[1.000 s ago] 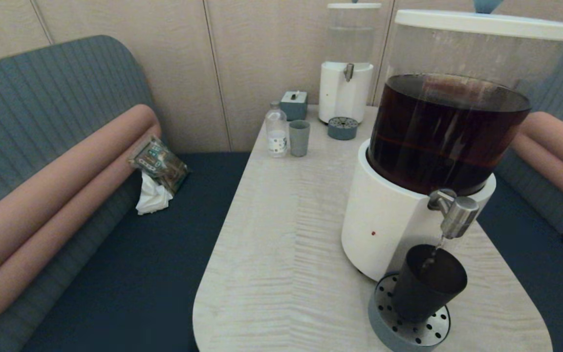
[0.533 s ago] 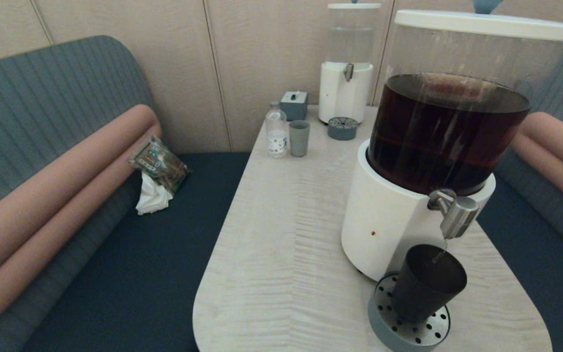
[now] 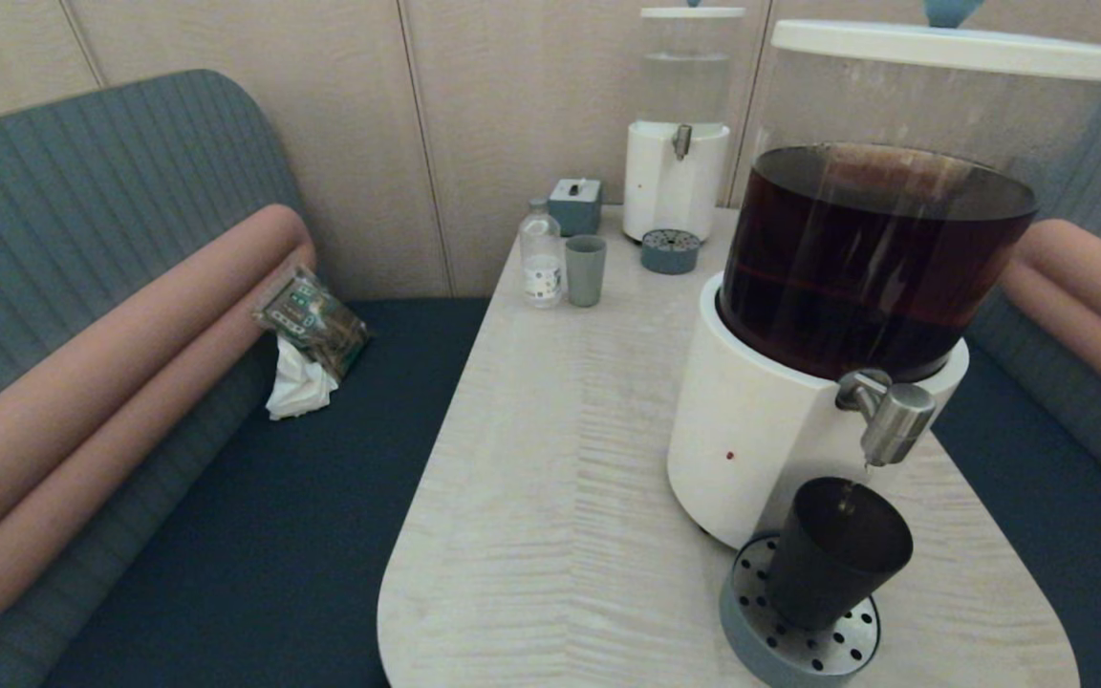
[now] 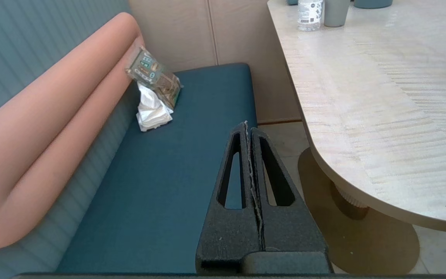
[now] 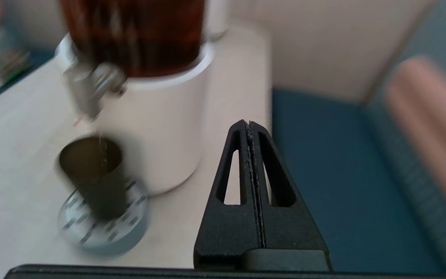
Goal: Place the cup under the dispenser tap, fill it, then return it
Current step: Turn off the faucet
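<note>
The black cup (image 3: 837, 549) stands upright on the perforated drip tray (image 3: 804, 635), directly under the steel tap (image 3: 895, 420) of the big dispenser (image 3: 761, 430) that holds dark brown liquid. Only a thin drip falls from the tap into the cup. Neither gripper shows in the head view. In the right wrist view my right gripper (image 5: 249, 123) is shut and empty, off to the right of the cup (image 5: 95, 174) and tap (image 5: 91, 89), by the table's right edge. My left gripper (image 4: 246, 124) is shut and empty, parked over the blue bench left of the table.
A small clear-liquid dispenser (image 3: 677, 172), a grey-blue cup (image 3: 585, 269), a water bottle (image 3: 541, 256) and a small box (image 3: 575, 204) stand at the table's far end. A packet with a tissue (image 3: 307, 334) lies on the left bench. Benches flank the table (image 3: 550, 497).
The dark tip of my right gripper at the head view's right edge has pulled back out of that view. The stream from the tap has thinned to a drip. The cup has not moved.
</note>
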`<state>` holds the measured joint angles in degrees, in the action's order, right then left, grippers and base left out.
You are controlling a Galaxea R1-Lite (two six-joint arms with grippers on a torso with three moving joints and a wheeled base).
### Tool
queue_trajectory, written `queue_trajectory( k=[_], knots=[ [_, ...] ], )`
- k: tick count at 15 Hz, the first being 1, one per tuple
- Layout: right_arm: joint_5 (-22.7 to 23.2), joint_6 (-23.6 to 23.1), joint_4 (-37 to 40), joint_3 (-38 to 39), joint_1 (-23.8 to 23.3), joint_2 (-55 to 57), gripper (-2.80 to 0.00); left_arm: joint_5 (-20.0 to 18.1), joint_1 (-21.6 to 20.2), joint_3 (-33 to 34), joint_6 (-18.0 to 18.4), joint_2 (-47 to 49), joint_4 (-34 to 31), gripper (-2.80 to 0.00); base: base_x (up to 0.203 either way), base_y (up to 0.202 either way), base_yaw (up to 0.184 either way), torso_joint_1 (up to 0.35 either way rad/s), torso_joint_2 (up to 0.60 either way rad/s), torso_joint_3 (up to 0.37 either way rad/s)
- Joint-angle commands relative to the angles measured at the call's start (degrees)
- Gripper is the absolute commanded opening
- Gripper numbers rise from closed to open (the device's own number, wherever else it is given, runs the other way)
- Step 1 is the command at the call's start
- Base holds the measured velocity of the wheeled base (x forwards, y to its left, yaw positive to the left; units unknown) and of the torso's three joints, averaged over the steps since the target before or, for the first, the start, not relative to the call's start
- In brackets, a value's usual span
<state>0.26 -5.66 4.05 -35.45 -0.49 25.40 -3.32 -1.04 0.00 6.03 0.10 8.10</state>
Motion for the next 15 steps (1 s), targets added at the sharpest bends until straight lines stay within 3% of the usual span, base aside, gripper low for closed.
queue_trajectory(
  k=[1,6,8,11,15],
  knots=[
    [-1.5,-0.6,-1.6,1.2,-0.7,-4.0,-2.8,0.0,0.0,2.3,0.0,0.1,0.1,-2.8,0.0,0.0,0.0,0.0,0.0,0.0],
    [-2.6,-5.7,-11.2,10.2,-1.8,-10.0,-2.8,0.0,0.0,2.3,0.0,0.1,0.1,-2.8,0.0,0.0,0.0,0.0,0.0,0.0],
    [-5.3,-7.3,-18.2,13.2,-2.3,-10.4,-2.8,0.0,0.0,2.3,0.0,0.1,0.1,-2.8,0.0,0.0,0.0,0.0,0.0,0.0],
    [-6.7,-7.8,-25.8,18.4,-2.3,-10.4,-2.8,0.0,0.0,2.3,0.0,0.1,0.1,-2.8,0.0,0.0,0.0,0.0,0.0,0.0],
    [-8.0,-7.8,-29.7,22.5,-1.8,-11.3,-2.8,0.0,0.0,2.3,0.0,0.1,0.1,-2.8,0.0,0.0,0.0,0.0,0.0,0.0]
  ],
)
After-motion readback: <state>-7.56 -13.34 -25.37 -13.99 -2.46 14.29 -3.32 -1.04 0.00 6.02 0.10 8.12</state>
